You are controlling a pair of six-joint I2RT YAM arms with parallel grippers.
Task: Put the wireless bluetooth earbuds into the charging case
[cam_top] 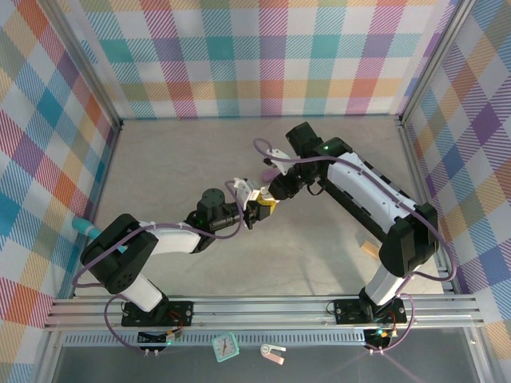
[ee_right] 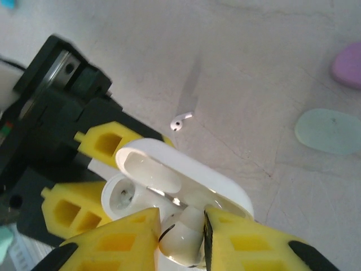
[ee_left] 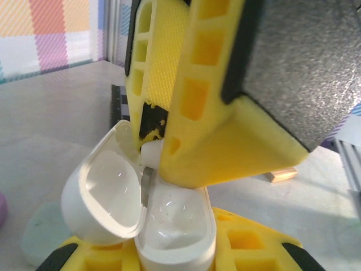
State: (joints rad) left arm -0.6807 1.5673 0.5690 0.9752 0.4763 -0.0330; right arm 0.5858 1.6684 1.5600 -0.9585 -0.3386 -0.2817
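The top camera looks down from above and behind the arm bases, taking in the whole table from afar. The left wrist camera looks almost level along the left end effector. The right wrist camera looks steeply down past the right end effector; both sit very close and share the white case.

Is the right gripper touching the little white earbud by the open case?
Touching. In the right wrist view, the right gripper has both yellow fingers pressed against the white earbud at the open case.
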